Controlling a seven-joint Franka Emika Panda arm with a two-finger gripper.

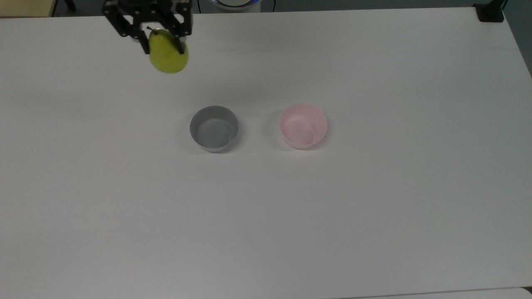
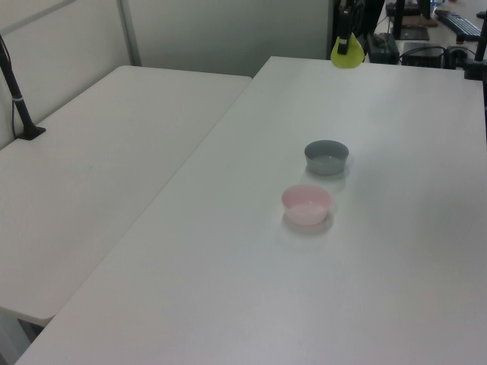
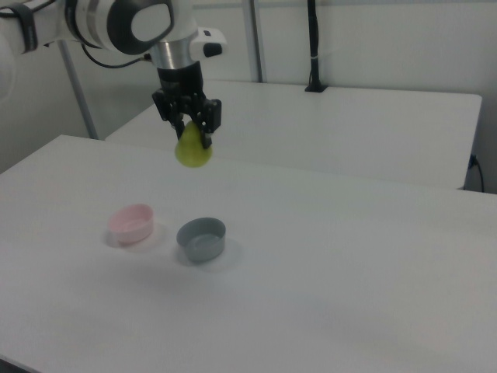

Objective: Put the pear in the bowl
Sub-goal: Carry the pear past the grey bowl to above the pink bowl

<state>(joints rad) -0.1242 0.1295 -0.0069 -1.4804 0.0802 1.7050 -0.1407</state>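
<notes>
Yellow-green pear [image 1: 168,56] hangs in the claw [image 1: 163,43], pinched near its stem end between the two black fingers [image 1: 145,44], rounded end pointing down. Stem tip shows just above the fruit in the top view. In the right view the claw [image 3: 194,136] holds the pear [image 3: 192,149] well clear of the white desk [image 1: 374,207], nothing touching it from below.

Grey bowl [image 1: 214,128] sits on the desk below the claw and off to the top view's right. Pink bowl [image 1: 303,126] stands farther from the claw on that same side, just beyond the grey one, the two apart and upright. In the right view the grey bowl [image 3: 202,238] lies almost under the claw, the pink bowl [image 3: 131,224] to the right view's left of it. Left view: pear [image 2: 346,56] at the far desk edge, both bowls nearer the camera.
</notes>
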